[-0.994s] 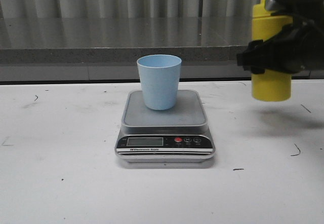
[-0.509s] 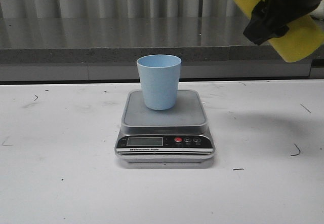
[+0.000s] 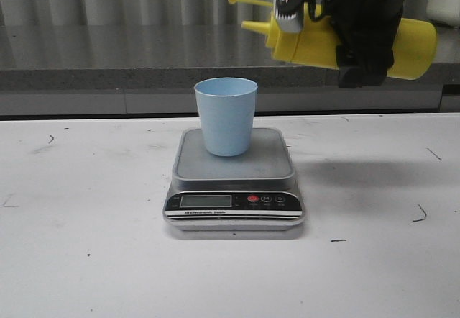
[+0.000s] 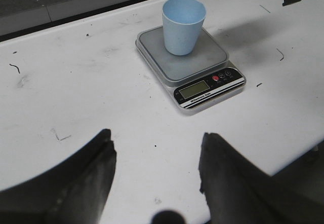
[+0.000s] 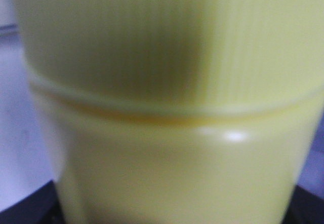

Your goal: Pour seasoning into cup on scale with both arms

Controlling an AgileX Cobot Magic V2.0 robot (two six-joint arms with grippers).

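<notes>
The pale blue cup (image 3: 226,116) stands upright on the steel platform of the scale (image 3: 273,161) at the table's middle; both also show in the left wrist view, the cup (image 4: 183,25) on the scale (image 4: 210,62). My right gripper (image 3: 363,34) is shut on the yellow seasoning bottle (image 3: 305,42) and holds it lying nearly level, high up, right of the cup. Its cone nozzle (image 3: 253,26) points left, close to above the cup's right rim. The bottle (image 5: 162,107) fills the right wrist view. My left gripper (image 4: 157,153) is open and empty, high over the near table.
A grey ledge and corrugated wall (image 3: 144,52) run behind the white table (image 3: 86,210). Small dark scuff marks dot the tabletop. The scale's black front panel (image 3: 233,201) carries a display and a red button.
My right gripper has lifted the bottle, swung it left and tipped it from upright to nearly level, nozzle towards the cup. The cup and the scale have not moved.
</notes>
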